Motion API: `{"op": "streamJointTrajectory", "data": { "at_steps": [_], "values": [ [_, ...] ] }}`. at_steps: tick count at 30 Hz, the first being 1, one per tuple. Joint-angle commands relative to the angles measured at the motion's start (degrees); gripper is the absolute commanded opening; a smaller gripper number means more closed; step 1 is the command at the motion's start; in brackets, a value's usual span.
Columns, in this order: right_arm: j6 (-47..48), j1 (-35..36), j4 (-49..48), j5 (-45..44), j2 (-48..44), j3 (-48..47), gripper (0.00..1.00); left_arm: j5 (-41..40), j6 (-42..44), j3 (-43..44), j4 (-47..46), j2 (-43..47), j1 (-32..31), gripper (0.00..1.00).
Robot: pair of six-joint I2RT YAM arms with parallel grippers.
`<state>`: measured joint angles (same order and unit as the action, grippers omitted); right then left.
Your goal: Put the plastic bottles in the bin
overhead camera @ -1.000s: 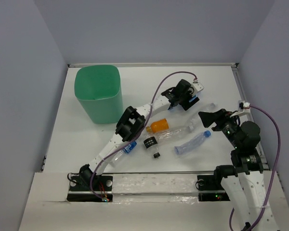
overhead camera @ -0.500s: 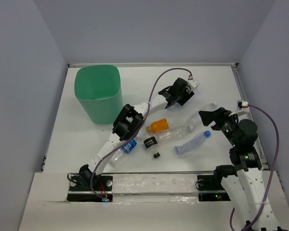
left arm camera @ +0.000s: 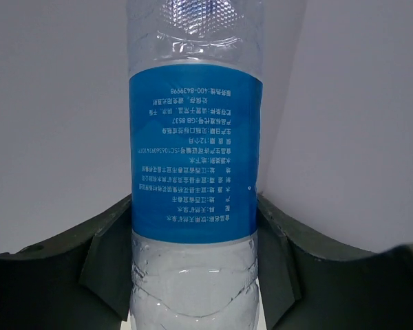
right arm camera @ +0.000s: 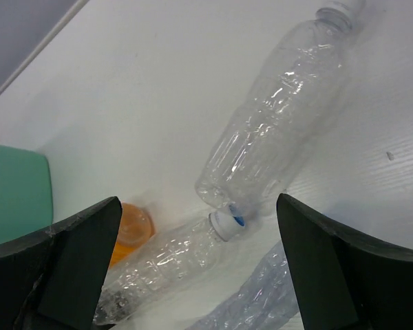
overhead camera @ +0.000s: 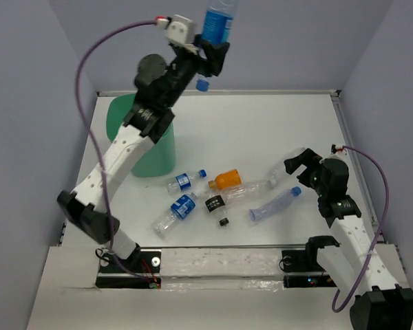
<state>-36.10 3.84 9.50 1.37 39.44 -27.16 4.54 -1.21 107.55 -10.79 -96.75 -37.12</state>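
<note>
Bottle point(left arm camera: 193, 158) with blue label sits clamped in the left hand point(overhead camera: 217, 53), high up. Right hand point(right arm camera: 199, 265) gapes wide over clear bottles point(right arm camera: 275, 117).

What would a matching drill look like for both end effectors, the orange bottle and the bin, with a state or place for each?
Things:
1. left end effector
2. right end effector
3. orange bottle
4. bin

States or places:
A. lying on its side on the table
B. open, above clear bottles
C. shut on a blue-labelled bottle, high in the air
D. mint green, at the table's far left

Pairs: 1-C, 2-B, 3-A, 4-D
</note>
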Motion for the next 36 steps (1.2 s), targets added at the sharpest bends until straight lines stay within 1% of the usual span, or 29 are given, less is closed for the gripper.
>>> {"op": "streamJointTrajectory", "data": {
  "at_steps": [1,2,4,5,6,7,8,10,11,14,16,19,22,25,27,28,29,30,31,32,36],
  "values": [
    [-1.08,0.29,-6.15,-4.88,2.74,-2.37,1.0,0.56,-10.29,-11.81,-7.39,11.46,9.14,0.55],
    [-1.17,0.29,-6.77,-4.79,3.18,-2.46,1.0,0.48,-11.69,-16.53,-8.1,12.97,11.18,0.56],
    [-1.26,0.29,-7.74,-5.49,4.06,-2.72,1.0,-0.31,-13.29,-20.6,-9.25,15.53,14.87,0.56],
    [-1.17,0.29,-8.35,-6.11,4.85,-2.55,1.0,-2.93,-13.46,-24.02,-10.12,17.54,17.76,0.57],
    [-1.17,0.29,-8.62,-8.29,5.38,-2.38,1.0,-3.56,-13.73,-25.79,-10.57,18.34,19.35,0.57],
    [-1.08,0.29,-8.79,-9.61,5.99,-2.11,1.0,-6.18,-14.16,-29.2,-11.7,19.92,20.76,0.57],
    [-0.99,0.29,-8.88,-10.76,6.52,-1.76,1.0,-6.81,-14.78,-30.98,-12.5,20.63,23.47,0.57],
    [-0.91,0.29,-10.63,-12.52,8.89,-1.23,1.0,-7.52,-15.4,-34.58,-15.47,22.21,25.95,0.58],
    [-1.08,0.29,-11.42,-12.53,10.81,-1.32,1.0,-7.87,-15.57,-37.47,-16.28,22.65,27.88,0.58],
    [-1.08,0.29,-11.78,-11.13,13.72,-2.02,1.0,-9.01,-15.31,-42.32,-19.7,23.45,30.52,0.59],
    [-1.6,0.29,-12.22,-11.03,16.27,-2.99,1.0,-10.42,-14.17,-46.09,-23.03,24.15,30.88,0.61],
    [-2.57,0.29,-14.67,-11.21,20.22,-4.48,1.0,-12.18,-13.12,-49.0,-26.64,23.72,31.23,0.64],
    [-2.58,0.29,-15.56,-12.08,25.22,-7.54,1.0,-12.88,-12.94,-49.89,-27.44,22.49,31.85,0.65],
    [-1.44,0.29,-16.87,-13.22,28.92,-9.22,1.0,-13.59,-12.32,-52.69,-29.02,22.22,32.2,0.66],
    [-1.17,-0.31,-17.05,-13.93,30.42,-9.93,1.0,-14.03,-11.88,-53.83,-29.64,22.31,32.29,0.71],
    [-1.08,-0.84,-17.14,-14.02,31.13,-10.19,1.0,-14.29,-11.8,-54.28,-29.9,22.65,32.38,0.8],
    [-0.99,-0.85,-17.32,-14.02,32.7,-10.81,1.0,-14.38,-11.62,-54.98,-30.17,22.83,32.29,0.84],
    [-1.08,-1.37,-17.32,-14.02,33.5,-11.16,1.0,-14.47,-11.71,-55.16,-30.17,23.09,32.29,0.93],
    [-1.17,-1.37,-17.32,-13.76,34.38,-11.51,1.0,-14.47,-11.71,-55.34,-30.08,23.71,32.29,0.97],
    [-1.08,-1.37,-17.41,-13.67,35.43,-11.95,1.0,-14.29,-11.62,-55.6,-30.17,24.15,32.38,0.99],
    [-1.78,-1.37,-17.41,-12.79,40.7,-14.41,1.0,-14.64,-11.97,-56.48,-29.99,26.7,32.29,0.99]
  ]
}}
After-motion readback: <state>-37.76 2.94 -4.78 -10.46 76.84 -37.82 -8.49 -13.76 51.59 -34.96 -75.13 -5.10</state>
